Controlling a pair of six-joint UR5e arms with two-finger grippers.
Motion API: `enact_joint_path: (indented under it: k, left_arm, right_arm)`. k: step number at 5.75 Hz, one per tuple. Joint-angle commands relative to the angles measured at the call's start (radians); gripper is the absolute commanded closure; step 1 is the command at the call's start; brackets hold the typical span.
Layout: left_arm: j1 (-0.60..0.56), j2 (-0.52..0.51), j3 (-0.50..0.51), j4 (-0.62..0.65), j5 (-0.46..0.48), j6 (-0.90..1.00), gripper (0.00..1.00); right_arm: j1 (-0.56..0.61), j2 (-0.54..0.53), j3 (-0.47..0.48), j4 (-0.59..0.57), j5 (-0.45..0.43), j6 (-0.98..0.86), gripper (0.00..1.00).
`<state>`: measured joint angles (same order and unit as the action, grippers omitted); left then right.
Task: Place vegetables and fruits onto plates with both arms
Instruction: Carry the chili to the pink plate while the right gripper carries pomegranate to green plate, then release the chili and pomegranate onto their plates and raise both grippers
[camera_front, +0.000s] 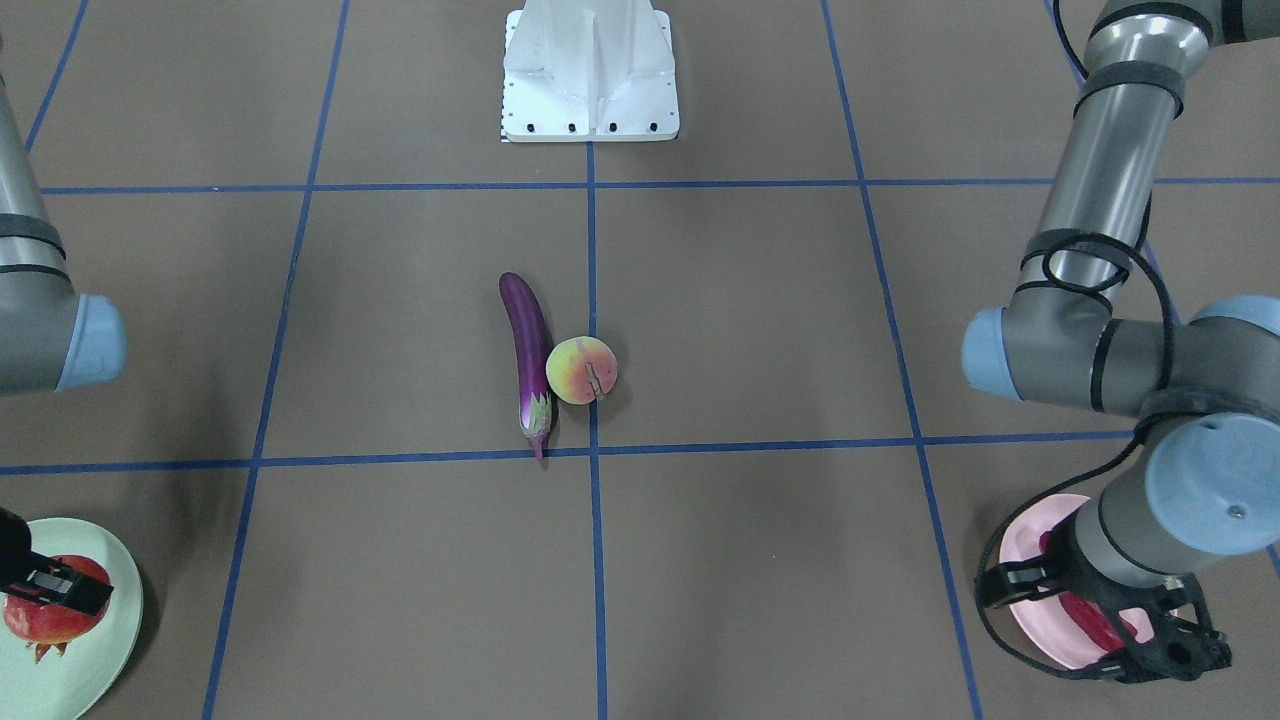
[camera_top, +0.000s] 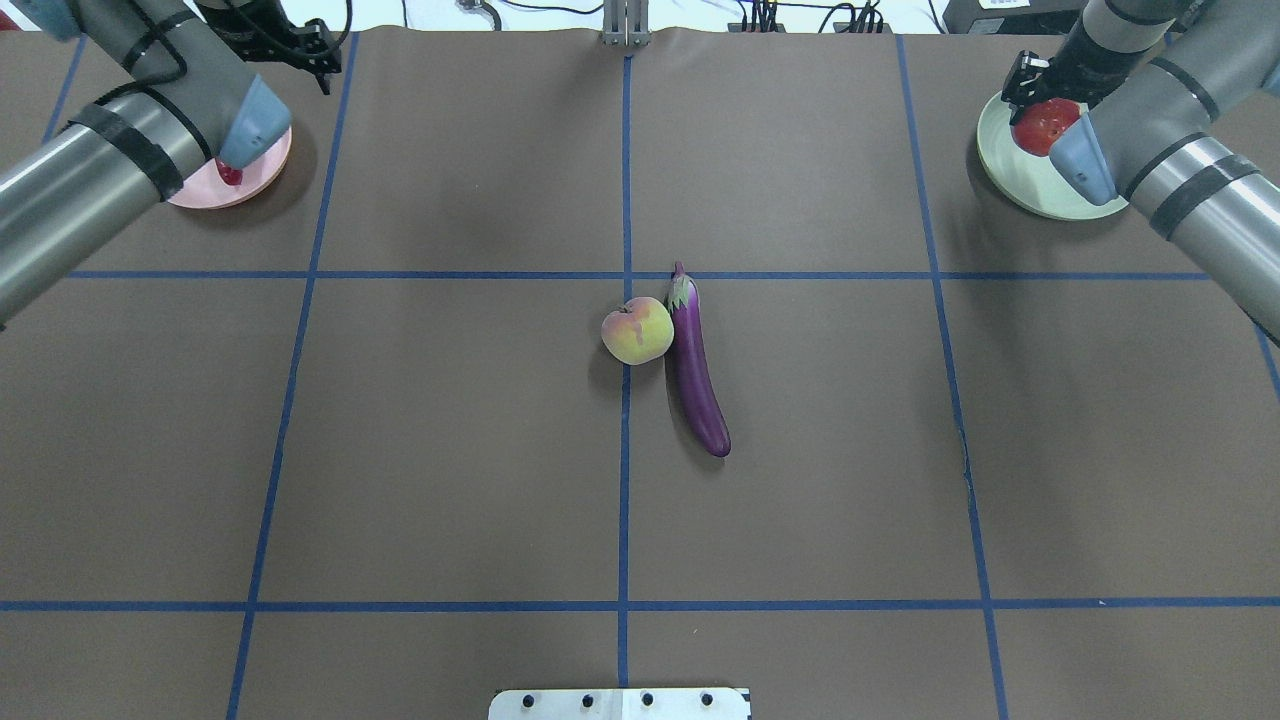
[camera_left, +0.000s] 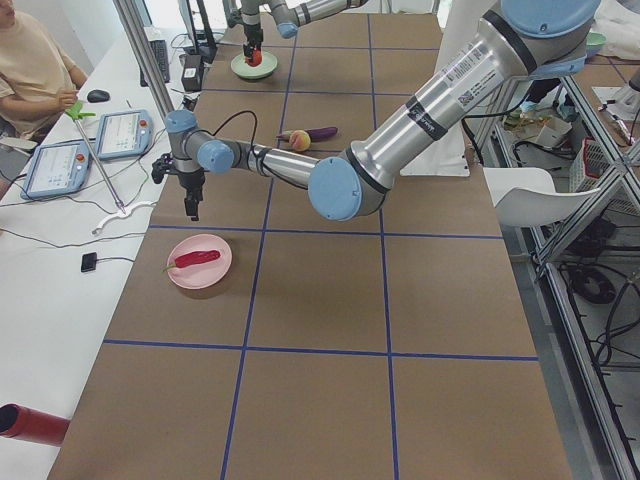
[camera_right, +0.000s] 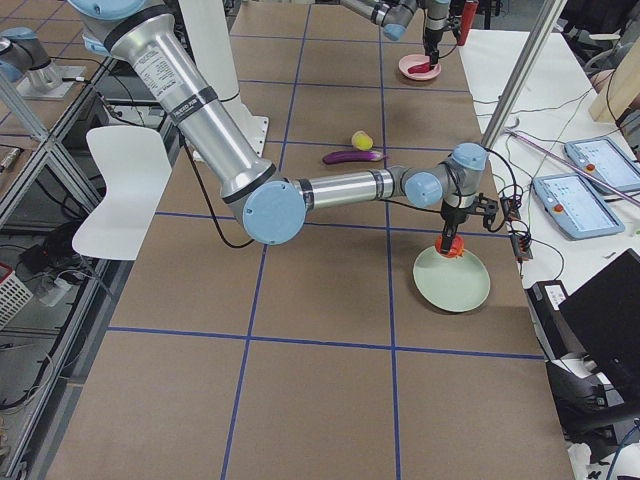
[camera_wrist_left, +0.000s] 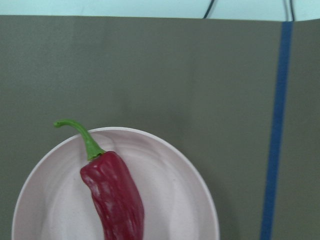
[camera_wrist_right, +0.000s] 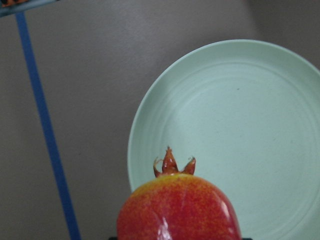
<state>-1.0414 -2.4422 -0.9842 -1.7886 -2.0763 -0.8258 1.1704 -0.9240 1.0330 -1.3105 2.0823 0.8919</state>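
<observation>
The purple eggplant (camera_front: 528, 350) and the yellow-pink peach (camera_front: 581, 370) lie touching at the table's middle, away from both arms. The red chili (camera_wrist_left: 114, 197) lies on the pink plate (camera_wrist_left: 170, 200). My left gripper (camera_front: 1105, 620) hangs above that plate, open and empty. My right gripper (camera_front: 50, 590) is shut on the red-orange pomegranate (camera_wrist_right: 179, 207) and holds it over the edge of the pale green plate (camera_wrist_right: 250, 130). In the overhead view the pomegranate (camera_top: 1045, 125) sits over the green plate (camera_top: 1030, 185).
The white robot base (camera_front: 590, 70) stands at the table's robot-side edge. Blue tape lines grid the brown table. An operator (camera_left: 30, 70) and tablets (camera_left: 120, 135) are on a side table beyond the plates' edge.
</observation>
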Motion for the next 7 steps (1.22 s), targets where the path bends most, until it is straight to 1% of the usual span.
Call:
enact_joint_path:
  k: [1,2,3,4,5,6,7]
  left_arm:
    - [0.128,-0.039,-0.108,0.024,-0.001,-0.213,0.0]
    - [0.206,-0.046,-0.179,0.025,0.001,-0.371,0.0]
    - [0.231,-0.046,-0.261,0.028,-0.001,-0.451,0.0]
    - [0.285,-0.06,-0.283,0.026,0.002,-0.531,0.0]
    - [0.3,-0.101,-0.304,0.04,0.004,-0.585,0.0]
    - [0.399,-0.113,-0.368,0.137,0.039,-0.596,0.0]
    - [0.505,-0.124,-0.414,0.241,0.132,-0.596,0.0]
  right_arm:
    - [0.015,0.002,-0.135,0.121,-0.054,-0.011,1.0]
    - [0.014,0.002,-0.154,0.132,-0.053,-0.01,1.0]
    - [0.015,-0.007,-0.153,0.158,-0.051,-0.01,0.01]
    - [0.015,-0.012,-0.146,0.169,-0.045,-0.011,0.0]
    - [0.018,-0.024,-0.11,0.168,-0.039,-0.011,0.0]
    - [0.018,-0.039,-0.059,0.166,-0.033,-0.008,0.0]
    - [0.018,-0.038,-0.048,0.166,-0.01,-0.007,0.0]
